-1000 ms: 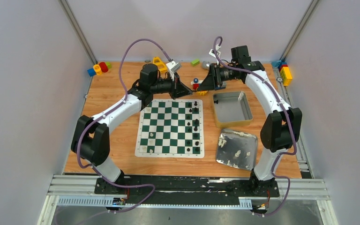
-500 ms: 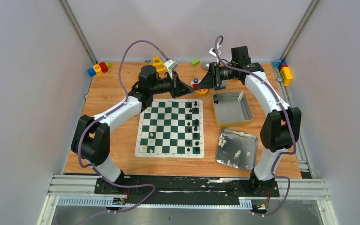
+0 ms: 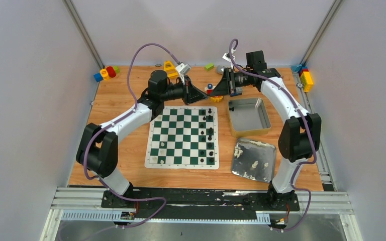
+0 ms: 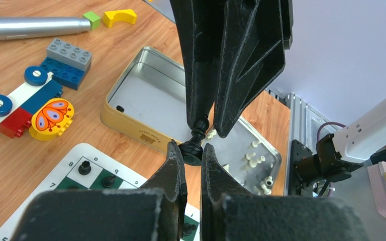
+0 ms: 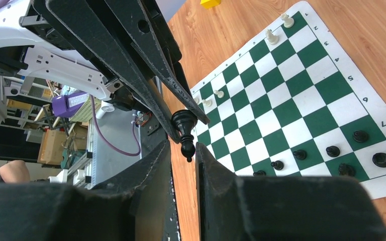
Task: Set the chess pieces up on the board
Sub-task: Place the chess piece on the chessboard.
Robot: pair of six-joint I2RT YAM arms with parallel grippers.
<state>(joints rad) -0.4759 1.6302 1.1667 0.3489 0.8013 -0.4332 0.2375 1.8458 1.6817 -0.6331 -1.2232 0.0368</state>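
Between the left gripper (image 4: pixel 191 149) tips: base of one black piece (image 4: pixel 197 134), pinched tight, lifted clear of the table. Opposite, the right gripper (image 5: pixel 183 146) faces it, its fingers narrowly apart around the piece's head; I cannot tell whether they press on it. Both meet just past the far edge of the board (image 3: pixel 178 131). Board lies flat: black chess pieces (image 3: pixel 210 131) along its right side, white pieces (image 3: pixel 162 146) near its near-left corner. Right of it I see a gold tin (image 3: pixel 249 116) and a silver lid (image 3: pixel 264 150) holding white figures (image 3: pixel 254 164).
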